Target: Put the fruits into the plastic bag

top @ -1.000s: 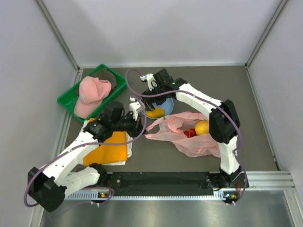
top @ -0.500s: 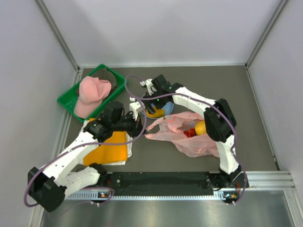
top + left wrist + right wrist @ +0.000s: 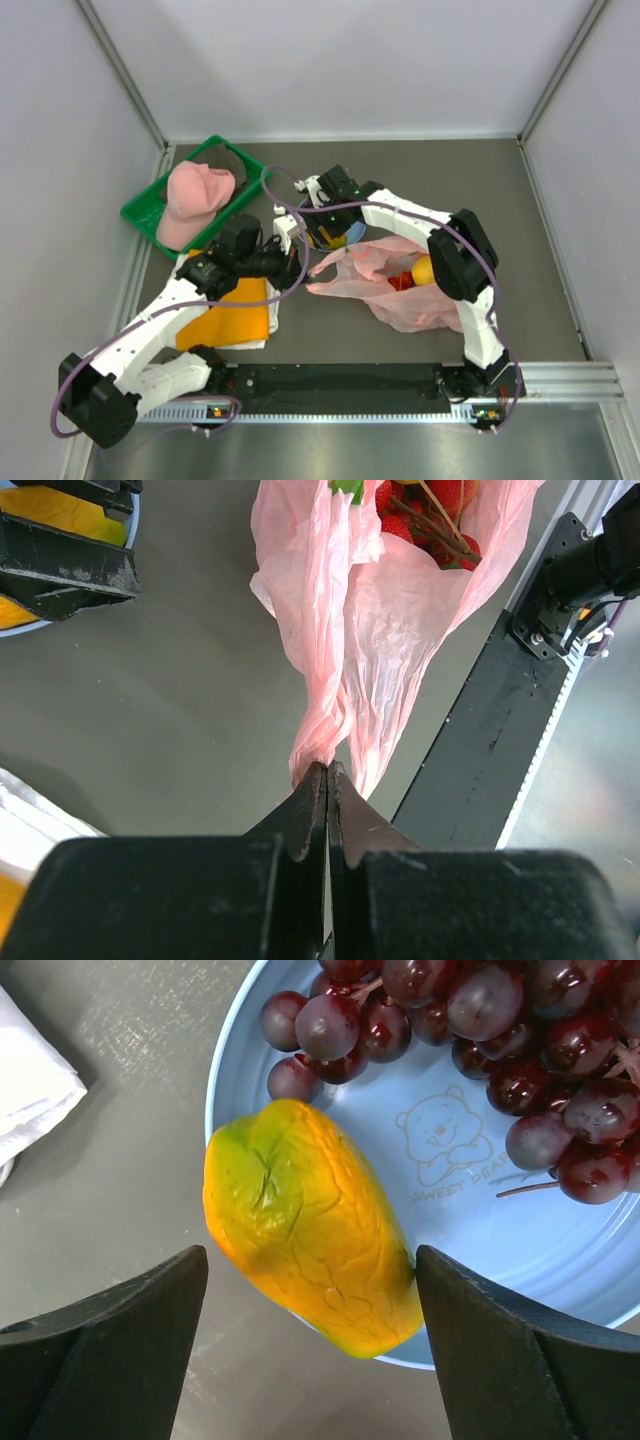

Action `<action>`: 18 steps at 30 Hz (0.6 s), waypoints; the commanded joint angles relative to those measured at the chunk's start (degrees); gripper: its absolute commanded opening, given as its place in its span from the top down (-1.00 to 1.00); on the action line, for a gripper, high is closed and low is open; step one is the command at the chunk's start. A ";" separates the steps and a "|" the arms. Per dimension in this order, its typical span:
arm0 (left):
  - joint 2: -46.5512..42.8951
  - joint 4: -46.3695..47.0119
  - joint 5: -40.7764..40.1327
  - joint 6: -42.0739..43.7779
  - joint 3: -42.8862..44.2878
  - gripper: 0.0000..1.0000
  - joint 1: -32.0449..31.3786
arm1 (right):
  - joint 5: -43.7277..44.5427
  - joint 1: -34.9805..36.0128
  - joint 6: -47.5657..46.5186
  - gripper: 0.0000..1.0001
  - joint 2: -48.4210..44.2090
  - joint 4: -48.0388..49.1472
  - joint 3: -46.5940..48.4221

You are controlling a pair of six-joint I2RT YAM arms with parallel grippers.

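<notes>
Sharing one plate [image 3: 520,1245] are one mango [image 3: 305,1255] and one grape bunch [image 3: 480,1020].

Crinkly translucent plastic bag [image 3: 390,630], glossy grapes [image 3: 480,1000], smooth plate [image 3: 500,1235], wrinkled matt mango [image 3: 310,1230]

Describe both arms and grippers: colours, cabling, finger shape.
The left arm and right arm have white links, black joint housings and black bases. A thin mauve cable loops along each. The left gripper and right gripper have matte black, wedge-shaped fingers. No markings are legible.
</notes>
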 commanded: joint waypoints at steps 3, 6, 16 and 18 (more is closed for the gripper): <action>-1.14 1.15 0.67 0.20 -0.16 1.00 -0.09 | -0.21 1.51 -0.40 -0.60 -0.19 -0.80 1.24; -1.05 1.07 0.76 0.20 -0.16 1.00 -0.09 | 0.93 1.77 -0.32 -0.55 0.60 -2.47 2.64; -1.22 1.07 0.84 0.20 -0.34 1.00 -0.09 | 7.70 3.00 1.97 -0.51 2.88 -6.07 5.98; -1.13 1.15 0.76 0.20 -0.25 1.00 -0.09 | 8.05 3.35 2.67 -0.43 3.41 -7.13 7.04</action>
